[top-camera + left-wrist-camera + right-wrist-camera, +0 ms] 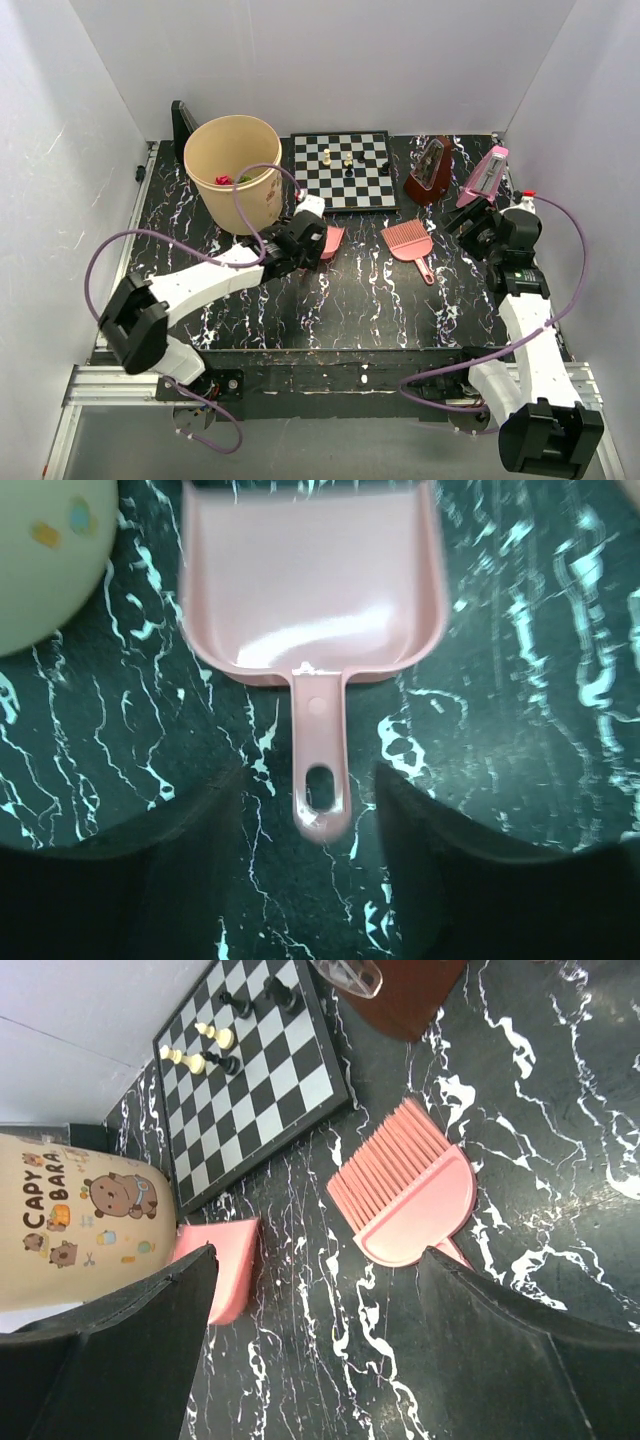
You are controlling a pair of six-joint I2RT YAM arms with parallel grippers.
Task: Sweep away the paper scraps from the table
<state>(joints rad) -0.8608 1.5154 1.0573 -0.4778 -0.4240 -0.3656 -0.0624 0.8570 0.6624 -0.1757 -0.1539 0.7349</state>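
Note:
No paper scraps show on the black marbled table point(350, 300). A few red and green scraps point(233, 180) lie inside the beige bucket point(232, 170). A pink dustpan point(310, 575) lies flat on the table, empty. My left gripper point(308, 780) is open, its jaws well above the dustpan's handle point(320, 770) without touching it. A pink hand brush point(408, 243) lies mid-table, also in the right wrist view point(410, 1195). My right gripper point(320, 1260) is open and empty, right of the brush and above the table.
A chessboard point(340, 170) with a few pieces lies at the back centre. A brown metronome point(430, 172) and a pink one point(483, 177) stand at the back right. The bucket stands just left of the dustpan point(331, 241). White walls surround the table.

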